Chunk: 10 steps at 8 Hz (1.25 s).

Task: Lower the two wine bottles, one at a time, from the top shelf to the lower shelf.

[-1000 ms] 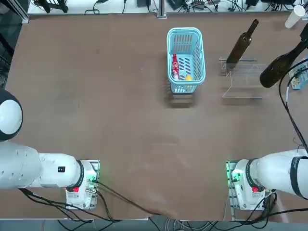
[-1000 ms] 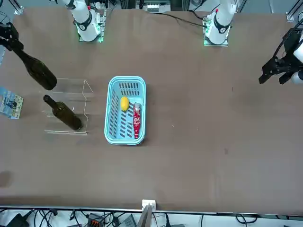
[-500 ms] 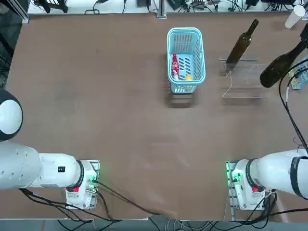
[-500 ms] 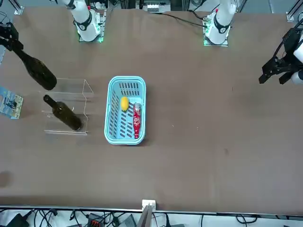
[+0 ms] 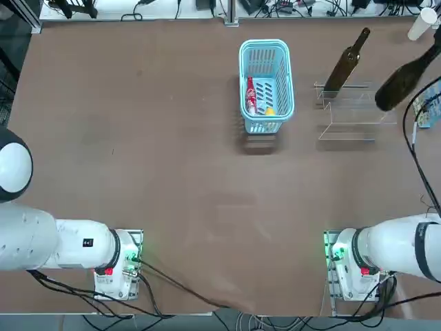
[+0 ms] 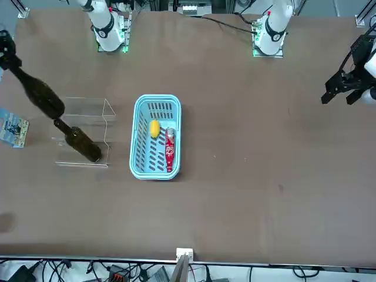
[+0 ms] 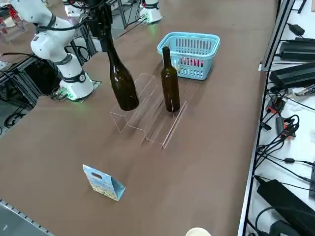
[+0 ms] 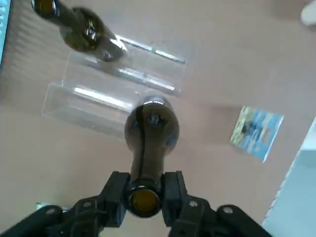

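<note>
Right gripper [image 8: 144,195]: fingers [image 8: 116,190] clamped on the neck of one dark olive-green glass wine bottle [image 8: 149,136], which hangs below them, body above the clear acrylic stepped stand [image 7: 147,115], off its surface. Second matching dark green bottle [image 7: 170,82] stands upright on the stand, beyond the held one, near the light-blue plastic basket [image 7: 189,54].
</note>
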Each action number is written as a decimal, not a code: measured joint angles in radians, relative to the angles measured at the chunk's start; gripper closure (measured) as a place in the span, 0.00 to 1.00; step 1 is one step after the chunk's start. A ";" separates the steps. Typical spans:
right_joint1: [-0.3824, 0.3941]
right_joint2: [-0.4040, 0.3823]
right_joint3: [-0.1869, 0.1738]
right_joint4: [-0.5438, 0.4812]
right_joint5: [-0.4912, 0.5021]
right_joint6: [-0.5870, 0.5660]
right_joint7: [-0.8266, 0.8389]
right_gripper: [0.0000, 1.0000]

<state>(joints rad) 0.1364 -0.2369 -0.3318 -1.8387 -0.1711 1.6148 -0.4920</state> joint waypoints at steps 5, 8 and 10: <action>0.000 0.285 -0.031 0.212 0.118 0.023 -0.187 0.61; -0.001 0.396 -0.038 0.316 0.140 0.043 -0.232 0.61; -0.001 0.441 -0.045 0.359 0.162 0.044 -0.259 0.61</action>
<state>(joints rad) 0.1355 0.2045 -0.3768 -1.4793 -0.0093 1.6585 -0.7512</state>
